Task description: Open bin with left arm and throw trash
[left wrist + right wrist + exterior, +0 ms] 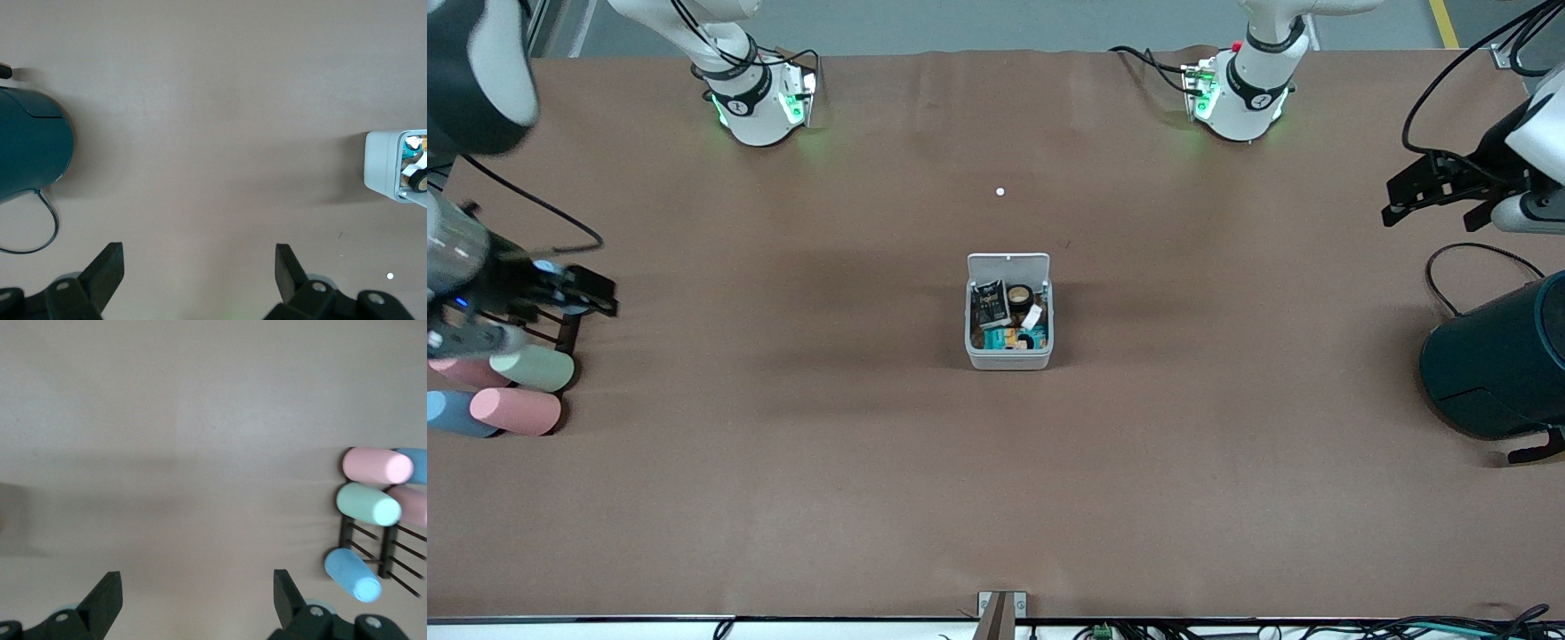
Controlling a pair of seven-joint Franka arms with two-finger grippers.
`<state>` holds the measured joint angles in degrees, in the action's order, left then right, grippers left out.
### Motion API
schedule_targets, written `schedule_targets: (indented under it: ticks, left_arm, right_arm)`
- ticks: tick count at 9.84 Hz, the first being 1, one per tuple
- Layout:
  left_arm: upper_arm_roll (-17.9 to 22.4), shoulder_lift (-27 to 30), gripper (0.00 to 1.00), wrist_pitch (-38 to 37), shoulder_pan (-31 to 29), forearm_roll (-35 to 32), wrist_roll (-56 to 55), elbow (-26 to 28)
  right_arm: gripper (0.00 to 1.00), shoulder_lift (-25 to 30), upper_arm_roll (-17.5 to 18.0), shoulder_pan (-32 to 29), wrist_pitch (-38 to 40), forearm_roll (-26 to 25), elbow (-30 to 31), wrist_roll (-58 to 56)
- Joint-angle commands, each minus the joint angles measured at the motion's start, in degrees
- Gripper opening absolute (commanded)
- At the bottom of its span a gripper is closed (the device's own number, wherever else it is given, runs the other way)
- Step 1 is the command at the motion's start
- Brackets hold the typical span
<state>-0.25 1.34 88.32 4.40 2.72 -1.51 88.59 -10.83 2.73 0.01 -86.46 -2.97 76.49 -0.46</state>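
Observation:
A small white box stands in the middle of the table with its lid swung up. Inside lies the trash: a black tape ring, a dark printed packet and other scraps. The left wrist view catches the box at its edge, with the tape ring showing. My left gripper hovers open and empty over the left arm's end of the table. My right gripper hangs open and empty at the right arm's end, above bare table.
The bin, a large dark teal container, stands at the left arm's end. Pastel cylinders on a black rack lie at the right arm's end. A small white dot sits on the table between the white box and the bases.

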Motion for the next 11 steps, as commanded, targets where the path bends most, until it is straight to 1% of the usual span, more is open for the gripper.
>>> schedule_targets:
  ticks: [1, 2, 4, 6, 10, 11]
  left_arm:
    - [0.42, -0.02, 1.00, 0.27, -0.88, 0.54, 0.19, -1.49]
    - [0.42, -0.02, 1.00, 0.27, -0.80, 0.19, -0.33, -1.49]
    - [0.33, 0.15, 1.00, 0.27, -0.88, -0.08, -0.33, -1.49]
    - [0.51, 0.42, 1.00, 0.18, -0.80, -0.08, -0.25, -1.58]
    - [0.69, 0.33, 1.00, 0.18, -0.88, -1.04, -0.33, -2.54]
    - [0.69, 0.33, 1.00, 0.18, -0.80, -1.05, -0.42, -2.81]
  right_arm:
    - [1.00, 8.25, -2.47, 1.14, 0.68, -0.37, 4.37, -0.07]
    - [1.00, 10.02, -2.56, 0.96, 0.68, -0.45, 4.72, 0.19]
    - [1.00, 10.04, -4.04, 0.26, 3.12, 0.07, 4.72, -0.07]
    - [1.00, 9.77, -4.23, 0.26, 2.70, 0.60, 4.90, -0.07]
    - [1.00, 9.95, -4.14, 0.26, 1.39, 0.95, 8.05, 0.72]
    - [1.00, 10.03, -4.23, -0.96, 0.16, 2.78, 8.76, 0.72]
